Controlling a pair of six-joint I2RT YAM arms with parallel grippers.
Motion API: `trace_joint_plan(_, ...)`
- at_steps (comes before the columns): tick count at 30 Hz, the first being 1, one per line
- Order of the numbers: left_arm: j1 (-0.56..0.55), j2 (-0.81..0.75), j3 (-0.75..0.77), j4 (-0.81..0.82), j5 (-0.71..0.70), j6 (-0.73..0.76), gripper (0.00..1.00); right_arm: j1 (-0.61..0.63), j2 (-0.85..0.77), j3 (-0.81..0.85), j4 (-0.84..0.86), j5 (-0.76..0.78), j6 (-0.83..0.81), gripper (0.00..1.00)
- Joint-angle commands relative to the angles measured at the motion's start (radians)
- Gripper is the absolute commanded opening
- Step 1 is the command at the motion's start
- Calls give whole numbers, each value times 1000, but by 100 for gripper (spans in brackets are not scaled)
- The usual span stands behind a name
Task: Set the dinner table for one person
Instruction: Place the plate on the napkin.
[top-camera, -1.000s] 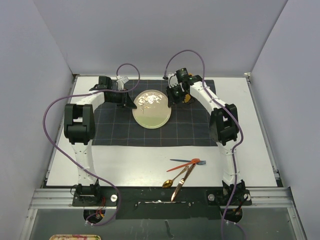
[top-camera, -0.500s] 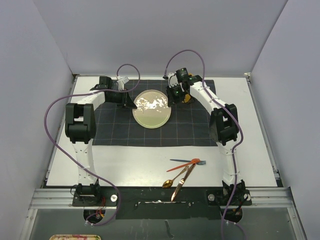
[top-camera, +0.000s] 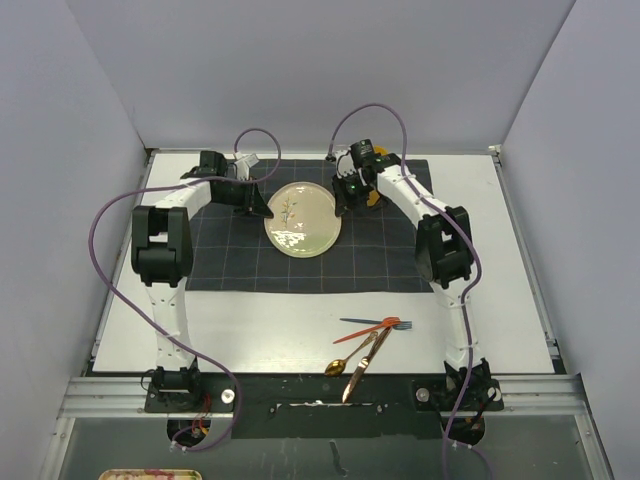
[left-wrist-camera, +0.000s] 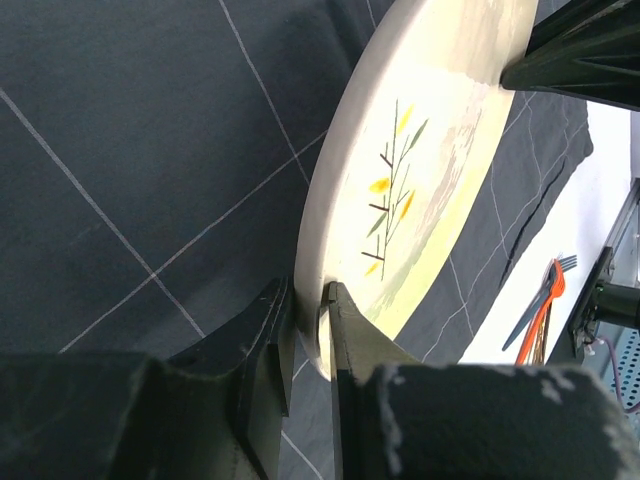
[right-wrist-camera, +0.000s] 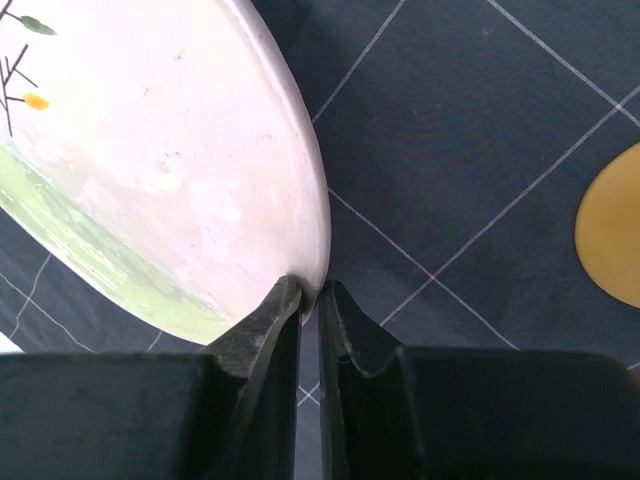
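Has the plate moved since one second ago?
Yes, slightly: the plate, pinched by the left gripper and right gripper, has come down a little toward the gridded cloth.

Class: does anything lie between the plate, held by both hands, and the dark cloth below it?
Nothing visible does. The plate hangs over bare cloth; a yellow disc lies to one side, and the cutlery lies off the cloth.
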Motion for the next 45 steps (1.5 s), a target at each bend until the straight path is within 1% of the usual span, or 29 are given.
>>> trace_joint_plan(1,-2,29,67,5,-43,14,0,-3,-6,45,13,6,-7,0)
trace_joint_plan(12,-16,78,112,-35,-58,17,0,-5,-6,35,31,9,-15,0)
trace_joint_plan(25,-23,94,155,-87,-87,25,0,-5,5,33,45,-1,-10,0)
trace_joint_plan(41,-30,125,188,-123,-108,22,0,-8,53,52,40,-13,-13,0)
trace_joint_plan(45,-31,152,218,-150,-112,24,0,-7,65,61,29,-8,-17,0)
